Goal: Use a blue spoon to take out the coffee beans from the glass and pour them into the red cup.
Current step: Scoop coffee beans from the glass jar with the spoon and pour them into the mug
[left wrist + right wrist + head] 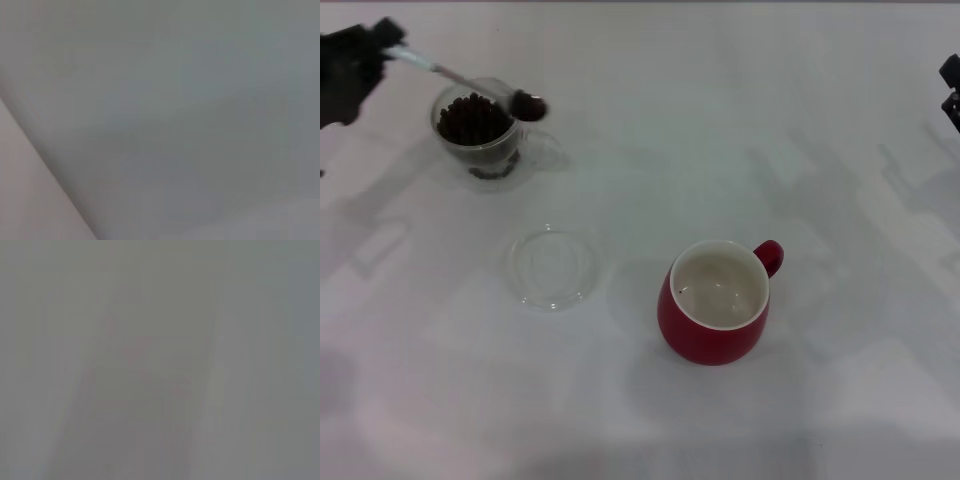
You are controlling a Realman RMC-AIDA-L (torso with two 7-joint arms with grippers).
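**Left gripper holding a loaded spoon above the glass**

Pinching the pale handle end of the blue spoon (470, 80), the left gripper (382, 45) is hanging over the far left corner of the white table (650, 130), its dark fingers pressed together on the handle. The spoon is slanting down and to the right from it, crossing over the mouth of the glass (478, 132), and its bowl is sitting just past the glass's right rim, heaped with a small dark load of coffee beans (528, 104). More beans are filling the glass itself, which is standing upright on the table.

A flat clear glass dish (553, 266) is lying nearer to the robot, well apart from the glass. The red cup (717, 300) is standing upright to the right of the dish, its handle pointing away and to the right, its cream inside looking almost bare.

The right gripper (951, 92) is peeking in at the far right edge, away from everything; I cannot tell how its fingers are standing. Both wrist views are giving only grey blur.
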